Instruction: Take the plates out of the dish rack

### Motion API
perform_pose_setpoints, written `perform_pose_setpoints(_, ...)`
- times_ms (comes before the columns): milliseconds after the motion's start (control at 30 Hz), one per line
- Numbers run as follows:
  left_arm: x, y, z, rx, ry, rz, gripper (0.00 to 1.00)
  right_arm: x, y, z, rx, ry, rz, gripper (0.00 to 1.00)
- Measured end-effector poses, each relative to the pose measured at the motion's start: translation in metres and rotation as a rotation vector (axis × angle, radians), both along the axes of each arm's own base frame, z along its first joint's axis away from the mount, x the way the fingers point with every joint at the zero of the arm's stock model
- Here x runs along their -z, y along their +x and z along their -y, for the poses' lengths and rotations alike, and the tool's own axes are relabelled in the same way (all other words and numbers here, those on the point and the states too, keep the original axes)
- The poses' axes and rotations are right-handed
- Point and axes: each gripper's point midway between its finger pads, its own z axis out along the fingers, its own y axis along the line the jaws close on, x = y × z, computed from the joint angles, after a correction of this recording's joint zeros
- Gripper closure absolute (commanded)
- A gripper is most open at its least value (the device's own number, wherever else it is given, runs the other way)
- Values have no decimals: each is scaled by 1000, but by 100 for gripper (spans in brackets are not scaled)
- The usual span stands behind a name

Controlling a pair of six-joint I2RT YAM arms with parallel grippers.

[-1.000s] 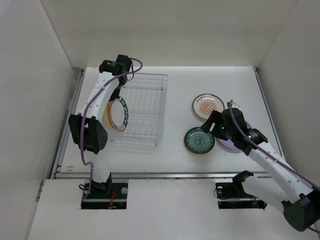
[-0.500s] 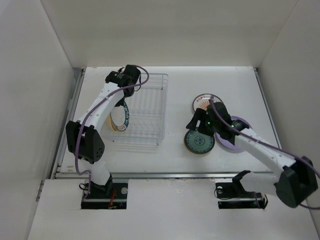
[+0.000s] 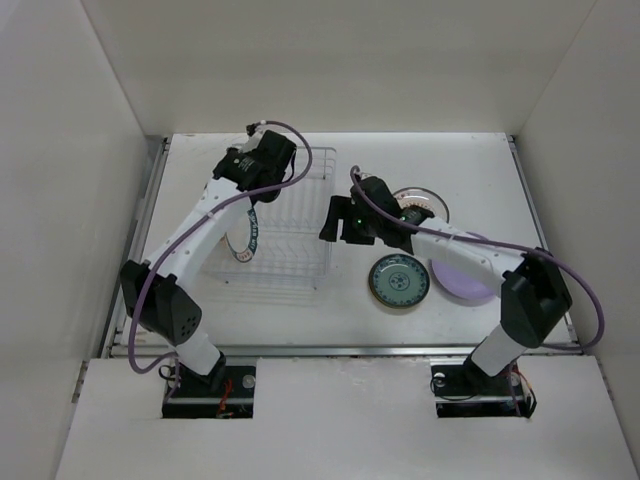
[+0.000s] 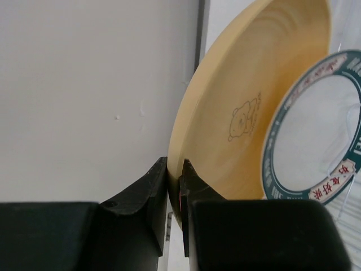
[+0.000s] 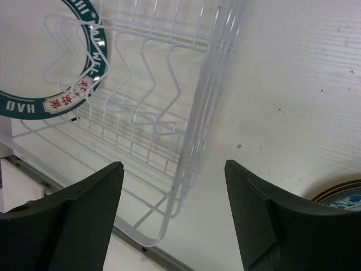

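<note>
Plate rim was what the left claw (image 4: 175,189) had clenched on: its two dark fingers pinched the edge of the pale yellow plate (image 4: 248,79), one finger on each face. That plate stood on edge, a small bear outline drawn on its inner face. Just beside it, overlapping it in the left wrist view, stood the green-rimmed plate (image 4: 327,124), white in the middle with lettering around its dark green band. From above, both plates were at the left side of the dish rack (image 3: 290,220), with the left arm reaching down over them from the rack's far end.

The right claw (image 5: 174,169) was released, its fingers spread wide with nothing between them. It hovered over the tabletop (image 3: 420,160) just beside the rack's right wall, pointing towards the wire dividers. The slots nearest it held nothing.

Further right, three plates lay flat on the tabletop. The teal plate (image 3: 399,281) was nearest the rack, and the lavender plate (image 3: 462,280) was just beside it. The brown-rimmed white plate (image 3: 425,200) lay behind those two, partly hidden by the right arm.
</note>
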Motion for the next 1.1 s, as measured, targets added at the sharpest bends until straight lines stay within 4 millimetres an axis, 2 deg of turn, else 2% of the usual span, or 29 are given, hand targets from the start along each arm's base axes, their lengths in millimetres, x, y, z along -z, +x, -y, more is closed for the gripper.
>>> perform_pose_setpoints(100, -22, 6, 0, -1, 7, 56, 100, 4, -1, 1, 2, -12, -8, 22)
perform_pose_setpoints(200, -61, 14, 1, 3, -15, 159, 100, -6, -1, 2, 8, -2, 15, 22)
perform_pose_setpoints(367, -130, 21, 4, 14, -100, 365, 100, -51, -4, 8, 12, 59, 109, 20)
perform_pose_setpoints(433, -145, 20, 10, 49, -161, 402, 100, -75, -7, 12, 11, 99, 160, 20)
perform_pose_setpoints(500, -150, 20, 24, 131, -265, 394, 100, -96, -12, 16, 10, 140, 208, 15)
perform_pose_setpoints(600, -139, 14, 59, 296, -443, 299, 100, -124, -23, 28, 18, 197, 277, 14)
perform_pose_setpoints(633, -127, 8, 79, 379, -527, 221, 100, -132, -27, 33, 22, 215, 300, 11)
perform_pose_setpoints(700, -109, 0, 106, 474, -628, 106, 100, -143, -33, 41, 39, 243, 330, 11)
perform_pose_setpoints(800, -73, -14, 151, 593, -777, -104, 100, -152, -38, 54, 84, 268, 352, 11)
perform_pose_setpoints(867, -48, -23, 176, 645, -866, -244, 100, -149, -36, 61, 129, 261, 343, 11)
perform_pose_setpoints(933, -31, -32, 199, 689, -949, -363, 100, -136, -32, 68, 179, 228, 315, 13)
perform_pose_setpoints(1067, -24, -47, 223, 766, -1062, -478, 100, -103, -30, 78, 235, 167, 244, 35)
perform_pose_setpoints(1100, -25, -50, 226, 780, -1075, -490, 100, -98, -33, 80, 237, 165, 235, 45)
